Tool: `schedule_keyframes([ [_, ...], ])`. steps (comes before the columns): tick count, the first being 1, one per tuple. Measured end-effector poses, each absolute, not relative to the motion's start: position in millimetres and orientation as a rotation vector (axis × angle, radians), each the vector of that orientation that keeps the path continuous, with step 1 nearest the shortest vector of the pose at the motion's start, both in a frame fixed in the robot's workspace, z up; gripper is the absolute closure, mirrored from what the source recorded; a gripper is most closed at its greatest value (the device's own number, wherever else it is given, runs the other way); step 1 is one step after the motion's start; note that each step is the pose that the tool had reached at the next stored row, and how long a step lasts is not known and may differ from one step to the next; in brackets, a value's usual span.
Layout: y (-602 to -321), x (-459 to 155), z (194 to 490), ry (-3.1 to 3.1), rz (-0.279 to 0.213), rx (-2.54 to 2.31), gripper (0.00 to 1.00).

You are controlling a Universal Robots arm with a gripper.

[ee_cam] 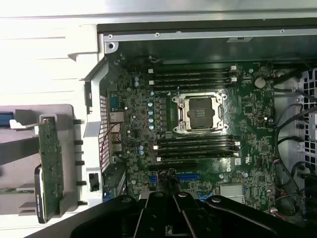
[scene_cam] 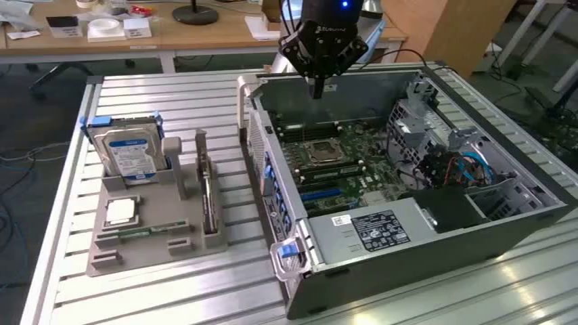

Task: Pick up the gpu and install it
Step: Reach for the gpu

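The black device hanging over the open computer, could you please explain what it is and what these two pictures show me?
It is a robot arm's end effector, the part that grasps; here it is shut and empty, hanging above the open grey computer case. One picture comes from a camera off the arm, the other from a camera on its wrist, looking at the green motherboard. On the slatted metal table a grey plastic holder keeps parts: a silver hard drive with a blue-white label and the gpu, a thin green card standing on edge, not yet picked up.
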State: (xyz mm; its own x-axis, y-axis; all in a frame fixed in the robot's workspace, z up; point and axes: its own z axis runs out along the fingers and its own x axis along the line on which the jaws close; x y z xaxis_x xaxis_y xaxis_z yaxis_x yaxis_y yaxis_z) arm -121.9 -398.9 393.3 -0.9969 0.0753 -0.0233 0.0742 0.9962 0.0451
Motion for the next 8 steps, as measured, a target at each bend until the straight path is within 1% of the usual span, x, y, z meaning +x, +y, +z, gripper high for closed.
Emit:
schedule_keyframes([
  [8,-398.9,-121.9,393.3,3.114,0.069,0.117,0.89],
])
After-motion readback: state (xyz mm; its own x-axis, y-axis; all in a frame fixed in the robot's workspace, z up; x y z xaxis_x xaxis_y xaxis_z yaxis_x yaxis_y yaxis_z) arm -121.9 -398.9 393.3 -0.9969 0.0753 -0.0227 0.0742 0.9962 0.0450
